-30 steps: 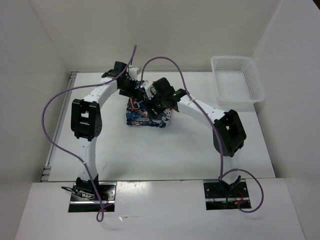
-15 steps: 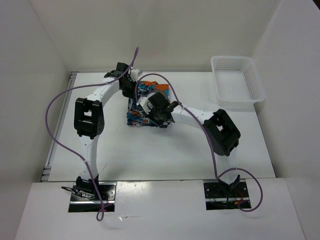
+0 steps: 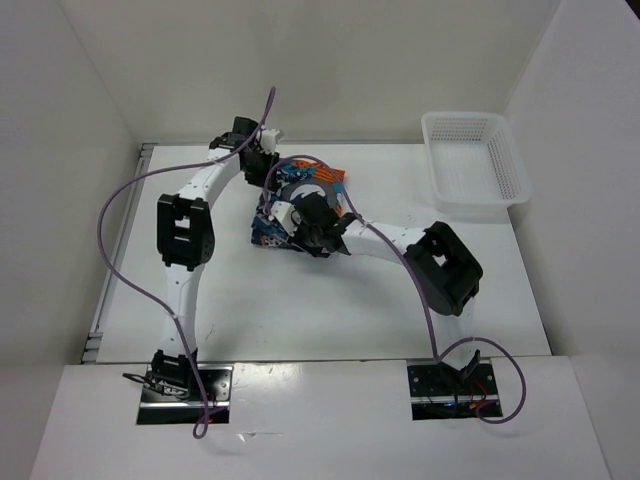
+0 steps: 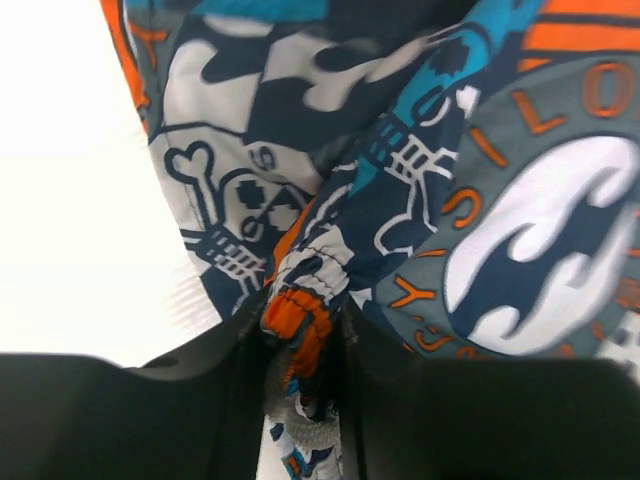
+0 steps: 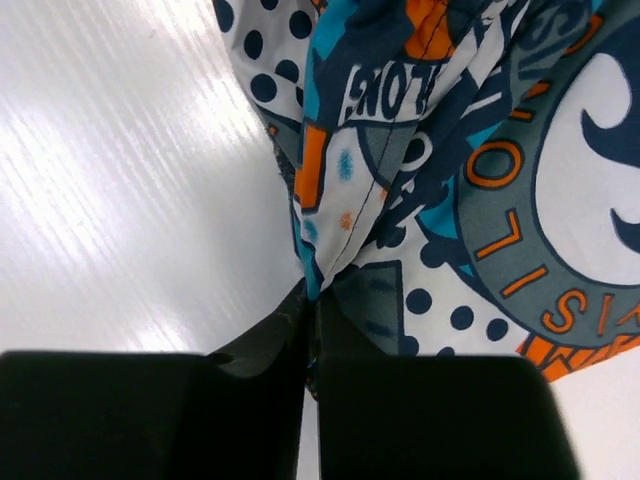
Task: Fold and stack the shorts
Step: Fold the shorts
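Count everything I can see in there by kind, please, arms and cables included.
Robot arms: 2 (left, right)
Purple cables: 2 (left, right)
Printed shorts: 1 bundle; number of pairs unclear
White mesh basket: 1
Total: 6

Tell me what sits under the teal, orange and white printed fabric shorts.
White tabletop shows around the printed shorts, whose edges the left gripper and right gripper pinch. Whatever lies beneath the fabric is hidden.

Both arms reach forward and bend inward, wrists close together. The left gripper [image 4: 300,335] is clamped on a bunched fold of the shorts [image 4: 500,230]. The right gripper [image 5: 310,305], jaws almost touching, pinches another edge.
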Robot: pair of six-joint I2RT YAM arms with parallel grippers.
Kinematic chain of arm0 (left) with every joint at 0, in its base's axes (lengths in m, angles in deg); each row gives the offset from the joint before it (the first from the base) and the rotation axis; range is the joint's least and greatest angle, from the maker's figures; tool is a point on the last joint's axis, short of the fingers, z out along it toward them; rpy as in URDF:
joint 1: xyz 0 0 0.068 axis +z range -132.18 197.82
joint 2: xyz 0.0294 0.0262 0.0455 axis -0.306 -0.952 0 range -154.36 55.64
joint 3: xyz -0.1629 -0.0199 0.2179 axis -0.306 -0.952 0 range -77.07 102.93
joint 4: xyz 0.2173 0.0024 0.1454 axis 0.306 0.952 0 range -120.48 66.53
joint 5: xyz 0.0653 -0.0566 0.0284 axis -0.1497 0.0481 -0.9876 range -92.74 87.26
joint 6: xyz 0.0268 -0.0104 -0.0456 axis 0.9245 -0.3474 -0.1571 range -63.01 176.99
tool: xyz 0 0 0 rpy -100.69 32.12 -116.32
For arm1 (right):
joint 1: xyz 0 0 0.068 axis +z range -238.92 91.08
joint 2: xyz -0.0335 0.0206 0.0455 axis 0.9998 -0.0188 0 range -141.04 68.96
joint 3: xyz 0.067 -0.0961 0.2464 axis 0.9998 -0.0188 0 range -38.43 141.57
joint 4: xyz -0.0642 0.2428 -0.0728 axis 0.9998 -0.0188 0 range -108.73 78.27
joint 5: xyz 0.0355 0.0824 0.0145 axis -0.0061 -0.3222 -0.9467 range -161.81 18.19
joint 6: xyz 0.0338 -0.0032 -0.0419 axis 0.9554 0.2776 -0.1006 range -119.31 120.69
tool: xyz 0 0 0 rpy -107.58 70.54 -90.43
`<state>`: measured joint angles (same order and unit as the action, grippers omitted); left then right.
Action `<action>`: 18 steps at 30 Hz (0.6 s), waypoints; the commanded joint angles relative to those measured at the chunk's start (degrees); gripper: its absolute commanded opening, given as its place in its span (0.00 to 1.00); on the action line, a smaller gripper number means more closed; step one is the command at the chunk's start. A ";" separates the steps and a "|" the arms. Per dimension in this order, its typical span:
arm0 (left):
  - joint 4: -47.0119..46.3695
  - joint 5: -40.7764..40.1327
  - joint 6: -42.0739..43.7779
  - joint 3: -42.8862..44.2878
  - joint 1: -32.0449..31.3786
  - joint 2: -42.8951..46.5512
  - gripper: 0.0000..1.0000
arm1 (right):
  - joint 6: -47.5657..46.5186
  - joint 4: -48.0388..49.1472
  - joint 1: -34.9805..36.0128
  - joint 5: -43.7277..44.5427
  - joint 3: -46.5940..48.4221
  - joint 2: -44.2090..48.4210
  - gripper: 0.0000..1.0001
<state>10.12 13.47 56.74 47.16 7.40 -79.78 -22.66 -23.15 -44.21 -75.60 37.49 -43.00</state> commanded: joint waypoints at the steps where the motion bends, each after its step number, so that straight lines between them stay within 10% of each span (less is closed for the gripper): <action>1: -2.63 -1.53 0.25 0.32 1.36 -2.74 0.36 | -0.11 -2.99 0.99 -3.75 1.68 1.92 0.14; 6: -3.24 -2.67 0.25 0.32 1.36 -2.84 0.53 | 3.40 -5.97 0.99 -7.19 7.47 5.52 0.71; 11: -3.25 -3.99 0.25 -0.20 1.36 1.46 0.88 | 13.31 -4.41 -1.28 -10.35 10.82 11.76 0.81; 18: -3.77 -3.46 0.25 -8.70 1.98 13.94 1.00 | 26.59 -0.88 -11.82 -10.61 5.04 11.52 0.81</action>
<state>8.09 9.64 56.76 41.69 8.98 -74.38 -3.93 -25.58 -52.08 -85.48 44.79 -29.39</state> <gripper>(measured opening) 0.997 0.812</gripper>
